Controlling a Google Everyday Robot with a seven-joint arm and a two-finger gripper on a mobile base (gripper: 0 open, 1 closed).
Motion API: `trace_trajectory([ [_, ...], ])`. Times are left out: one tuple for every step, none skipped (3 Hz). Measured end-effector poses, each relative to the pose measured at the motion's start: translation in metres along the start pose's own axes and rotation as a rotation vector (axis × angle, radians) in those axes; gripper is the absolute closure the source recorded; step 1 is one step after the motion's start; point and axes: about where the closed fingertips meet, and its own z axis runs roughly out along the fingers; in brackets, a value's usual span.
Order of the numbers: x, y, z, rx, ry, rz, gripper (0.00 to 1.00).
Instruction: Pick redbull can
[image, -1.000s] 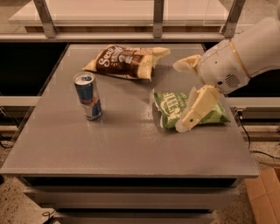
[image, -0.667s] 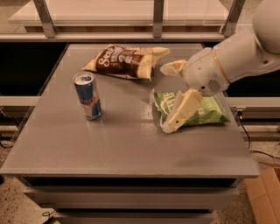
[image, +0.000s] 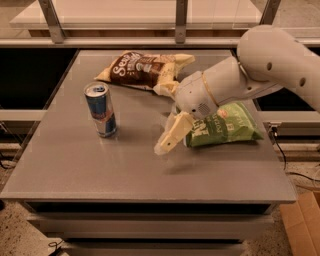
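The redbull can (image: 101, 110) stands upright on the left part of the grey table (image: 125, 170); it is blue and silver with a red logo and a silver top. My gripper (image: 161, 119) hangs above the middle of the table, to the right of the can and apart from it. It is open and empty, with one cream finger (image: 171, 136) pointing down-left toward the table and the other (image: 167, 88) near the edge of the brown bag. The white arm reaches in from the upper right.
A brown chip bag (image: 142, 70) lies at the back of the table, behind the can. A green chip bag (image: 225, 125) lies on the right, partly under the arm. A cardboard box (image: 302, 225) sits on the floor at lower right.
The arm and gripper have moved left across the table, from over the green bag toward the can. The can and both bags have not moved.
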Motion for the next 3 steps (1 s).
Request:
trace_trajectory([
  [-0.011,-0.008,0.032,-0.014,-0.054,-0.026,0.0],
  [-0.029,-0.011,0.058,-0.044,-0.115,-0.056,0.0],
  [-0.042,-0.011,0.078,-0.084,-0.162,-0.073,0.0],
])
